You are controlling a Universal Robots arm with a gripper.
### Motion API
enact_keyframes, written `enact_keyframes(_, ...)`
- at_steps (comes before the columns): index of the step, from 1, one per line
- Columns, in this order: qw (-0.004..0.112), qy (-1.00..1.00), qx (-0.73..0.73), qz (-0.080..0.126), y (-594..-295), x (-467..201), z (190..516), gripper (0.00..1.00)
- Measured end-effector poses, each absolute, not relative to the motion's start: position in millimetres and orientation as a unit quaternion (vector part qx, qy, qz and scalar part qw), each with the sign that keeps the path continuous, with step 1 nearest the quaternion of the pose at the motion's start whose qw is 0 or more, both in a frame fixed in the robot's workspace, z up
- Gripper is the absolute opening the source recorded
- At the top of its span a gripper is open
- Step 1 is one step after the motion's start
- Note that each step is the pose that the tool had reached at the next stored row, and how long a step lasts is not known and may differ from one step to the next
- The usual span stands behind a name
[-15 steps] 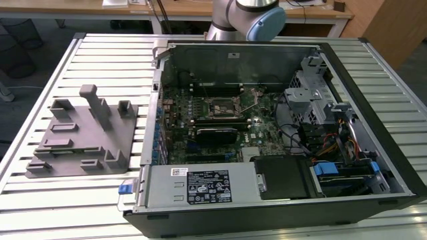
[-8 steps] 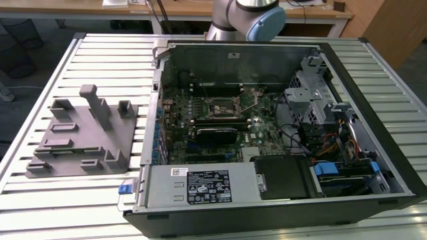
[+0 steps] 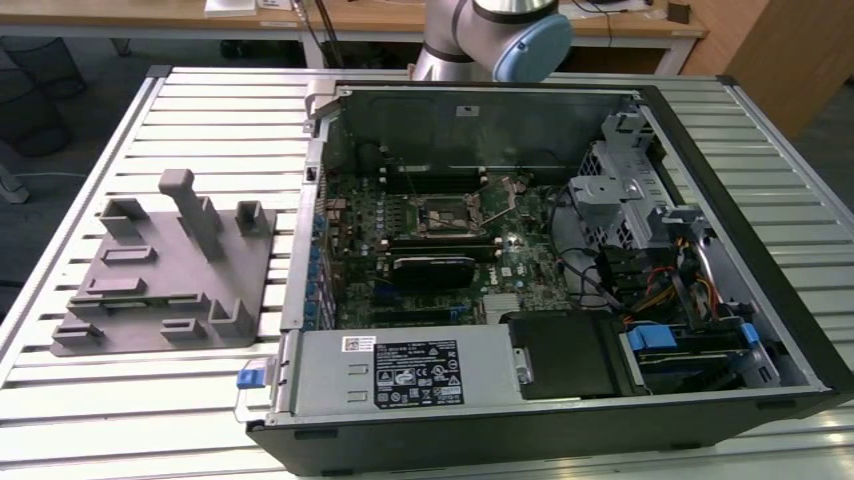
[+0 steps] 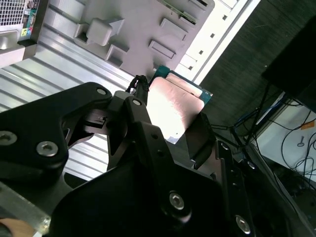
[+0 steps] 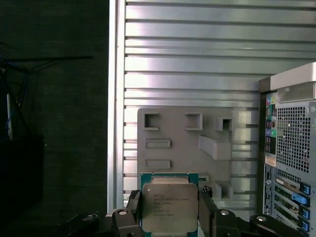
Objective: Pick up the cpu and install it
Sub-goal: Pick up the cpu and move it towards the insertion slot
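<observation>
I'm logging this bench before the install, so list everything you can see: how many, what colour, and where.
cpu: one, pale silver top with a green edge, held between the gripper's fingers
tray: one, grey with upright pegs, on the table at the exterior view's left of the case
computer case: one, black and grey, lying open on the table
motherboard: one, green, inside the case
power supply: one, grey with a label, along the case's edge nearest the exterior camera
table: one, silver slatted metal, under the tray and case
desk: one, wooden, behind the table
robot arm: one, grey with a light blue cap, behind the case
gripper: one, black, shut on the cpu
</observation>
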State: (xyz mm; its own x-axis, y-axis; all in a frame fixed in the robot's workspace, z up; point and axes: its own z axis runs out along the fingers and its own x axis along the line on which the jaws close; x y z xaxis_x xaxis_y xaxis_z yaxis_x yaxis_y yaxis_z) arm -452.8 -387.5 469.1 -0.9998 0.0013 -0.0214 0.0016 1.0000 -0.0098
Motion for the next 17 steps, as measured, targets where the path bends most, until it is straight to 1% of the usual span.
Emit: enact_keyframes(17, 0.011, 1.0, 0.001, -0.005, -387.5, -437.4, 469.1, 0.54)
